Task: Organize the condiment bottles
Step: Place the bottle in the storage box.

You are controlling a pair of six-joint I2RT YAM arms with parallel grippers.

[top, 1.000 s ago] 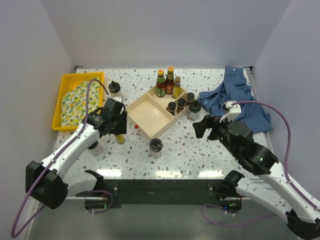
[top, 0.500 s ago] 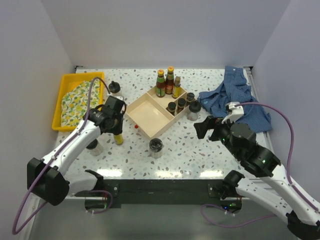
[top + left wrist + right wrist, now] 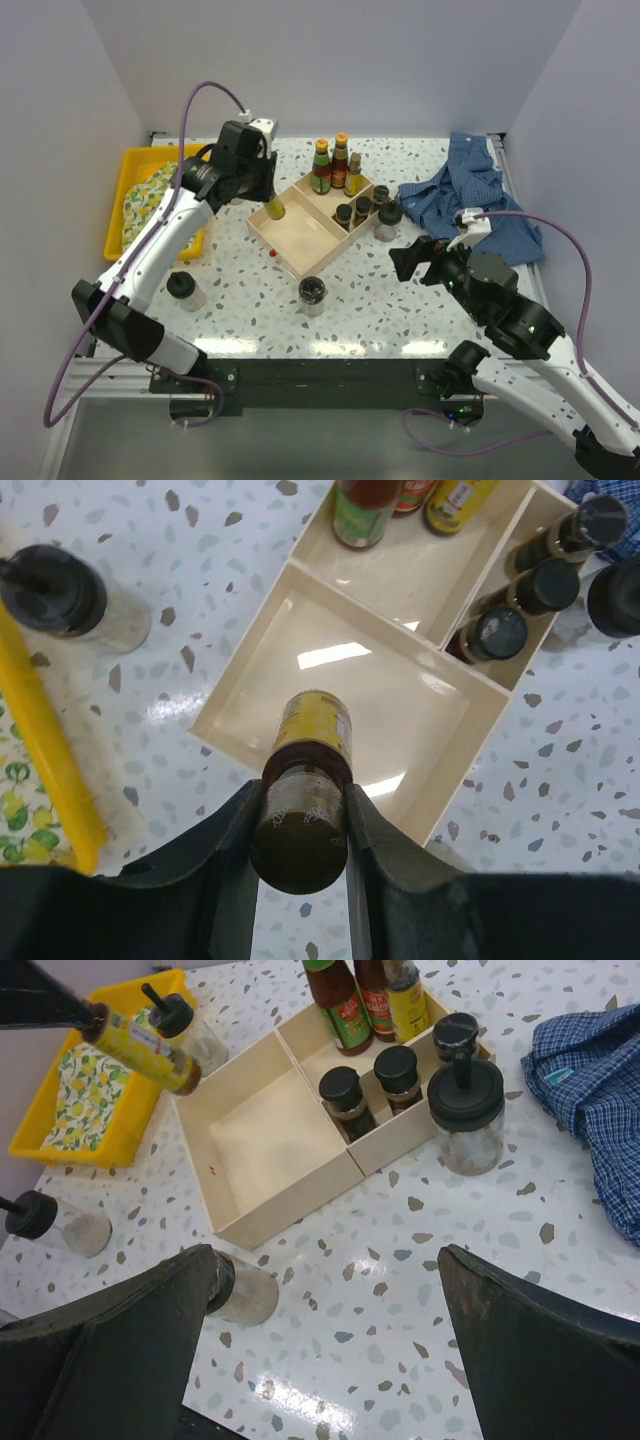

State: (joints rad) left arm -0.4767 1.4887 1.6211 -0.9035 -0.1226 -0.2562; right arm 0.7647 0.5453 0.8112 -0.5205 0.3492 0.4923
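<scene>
My left gripper (image 3: 303, 802) is shut on the dark cap of a small yellow-labelled bottle (image 3: 312, 728). It hangs tilted over the left corner of the pale wooden box (image 3: 300, 238), above its large empty compartment (image 3: 370, 695). Three slim sauce bottles (image 3: 338, 165) stand in the far compartment. Three dark-capped small bottles (image 3: 361, 208) fill the narrow one. Black-lidded jars stand right of the box (image 3: 389, 220), in front of it (image 3: 312, 294), at the left (image 3: 184, 290) and at the back (image 3: 62, 595). My right gripper (image 3: 330, 1260) hovers open over bare table.
A yellow tray (image 3: 126, 165) with a lemon-print cloth lies at the far left. A blue checked shirt (image 3: 470, 195) is crumpled at the far right. White walls close in the table on three sides.
My left gripper shut on the yellow bottle left of the box, lifted it and carried it back and right over the box. The right arm barely moved.
</scene>
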